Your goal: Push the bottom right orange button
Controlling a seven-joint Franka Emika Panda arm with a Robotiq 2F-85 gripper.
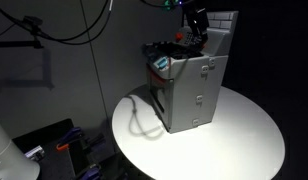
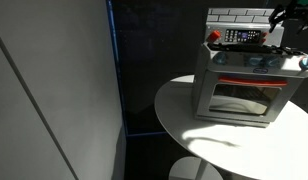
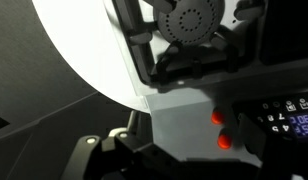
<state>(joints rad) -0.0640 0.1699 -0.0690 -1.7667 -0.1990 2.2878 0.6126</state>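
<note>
Orange button shows in all your views, on the toy oven toward the table's far edge. Both exterior views show your gripper over the oven; it's wide open.

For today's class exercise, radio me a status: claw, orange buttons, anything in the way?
Claw above toy oven top, wide open. Two orange buttons visible in wrist view, nothing touching them. No obstruction seen.
</note>
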